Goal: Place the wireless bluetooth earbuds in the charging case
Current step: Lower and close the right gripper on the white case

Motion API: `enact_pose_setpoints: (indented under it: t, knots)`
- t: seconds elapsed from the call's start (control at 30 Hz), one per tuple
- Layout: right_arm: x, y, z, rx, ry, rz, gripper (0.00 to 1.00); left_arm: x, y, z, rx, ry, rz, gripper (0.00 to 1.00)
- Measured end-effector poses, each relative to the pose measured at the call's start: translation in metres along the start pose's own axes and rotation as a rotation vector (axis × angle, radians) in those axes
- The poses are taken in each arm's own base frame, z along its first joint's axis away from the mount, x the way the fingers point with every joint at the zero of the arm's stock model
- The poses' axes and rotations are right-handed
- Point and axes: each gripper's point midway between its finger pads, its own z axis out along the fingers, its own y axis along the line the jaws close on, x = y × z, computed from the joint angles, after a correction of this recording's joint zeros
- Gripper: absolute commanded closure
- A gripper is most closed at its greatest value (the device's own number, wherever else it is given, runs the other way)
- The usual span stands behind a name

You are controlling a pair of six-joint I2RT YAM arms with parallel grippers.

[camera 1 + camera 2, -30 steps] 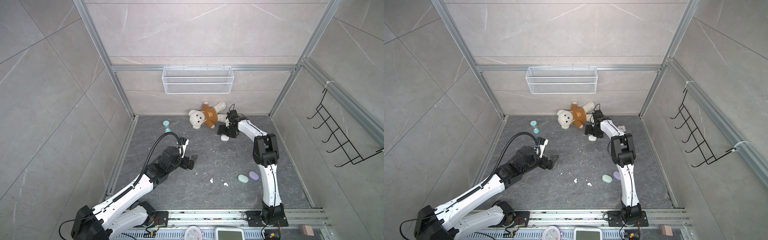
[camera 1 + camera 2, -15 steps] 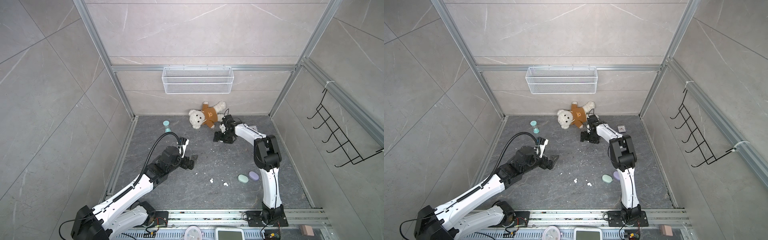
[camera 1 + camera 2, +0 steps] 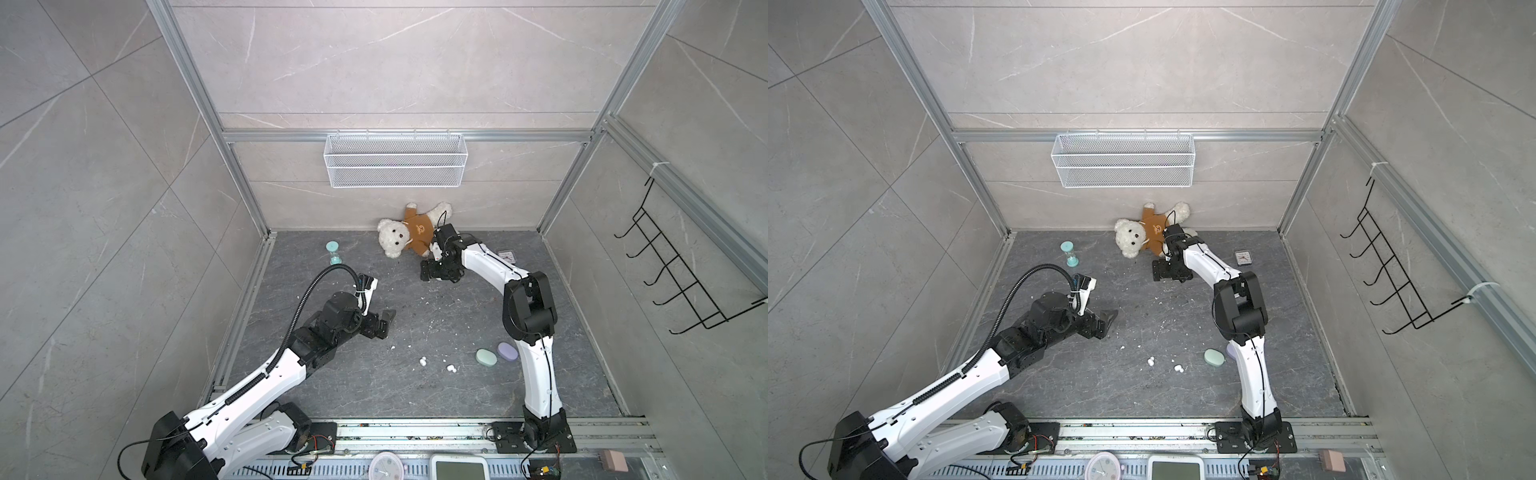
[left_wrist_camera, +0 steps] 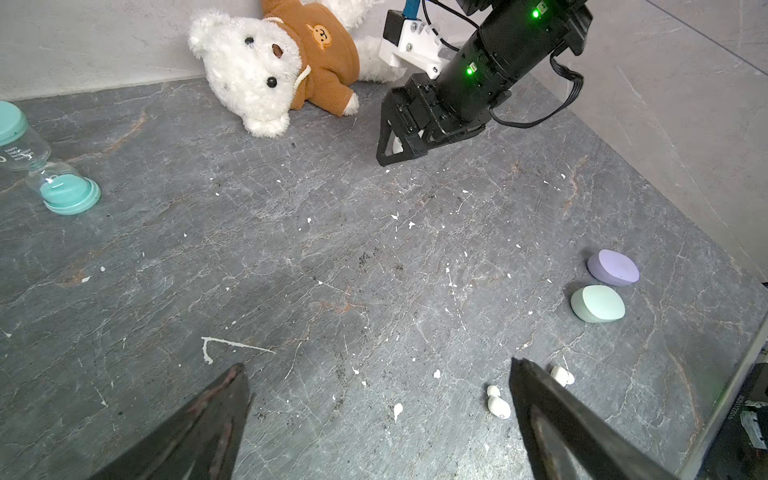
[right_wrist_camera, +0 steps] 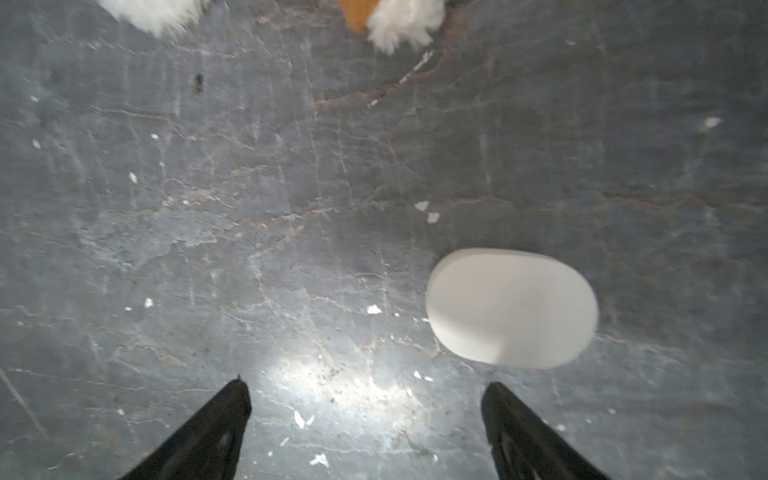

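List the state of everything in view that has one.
left gripper: open, empty
right gripper: open, empty
white case: shut, on floor, ungripped
mint case: shut, on floor
lilac case: shut, on floor
white earbuds: two, loose on floor
hourglass: upright, sand in bottom bulb
teddy bear: lying down

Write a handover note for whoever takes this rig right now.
Left claw: open, empty, over the floor by two loose white earbuds.
Right claw: open, empty, at the closed white case near the teddy bear.
Mint case and lilac case: closed, side by side.
Done: no white bud inserted yet.
Left: open the white case and seat both buds. No mint or lilac buds visible.
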Motion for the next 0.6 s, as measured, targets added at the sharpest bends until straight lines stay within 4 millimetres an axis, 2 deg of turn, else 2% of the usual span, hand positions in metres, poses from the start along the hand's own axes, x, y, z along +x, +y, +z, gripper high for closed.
enact_pose_setpoints:
  t: [0.07, 0.2, 0.27, 0.4, 0.6]
  knots:
    - [-0.004, -0.006, -0.007, 0.035, 0.003, -0.01, 0.05, 0.0, 0.0, 0.0, 0.0, 0.0, 0.0, 0.0]
    - [-0.028, -0.011, -0.021, 0.069, -0.039, -0.023, 0.04, 0.0, 0.0, 0.0, 0.001, -0.001, 0.0, 0.0]
    - [-0.038, -0.013, -0.022, 0.082, -0.047, -0.025, 0.04, 0.0, 0.0, 0.0, 0.001, -0.001, 0.0, 0.0]
    - [-0.043, -0.02, -0.004, 0.117, -0.006, -0.028, 0.05, -0.001, 0.0, -0.001, 0.002, -0.006, 0.0, 0.0]
    - [-0.022, -0.034, 0.025, 0.159, 0.121, -0.026, 0.07, -0.003, -0.001, -0.003, 0.003, -0.013, 0.0, 0.0]
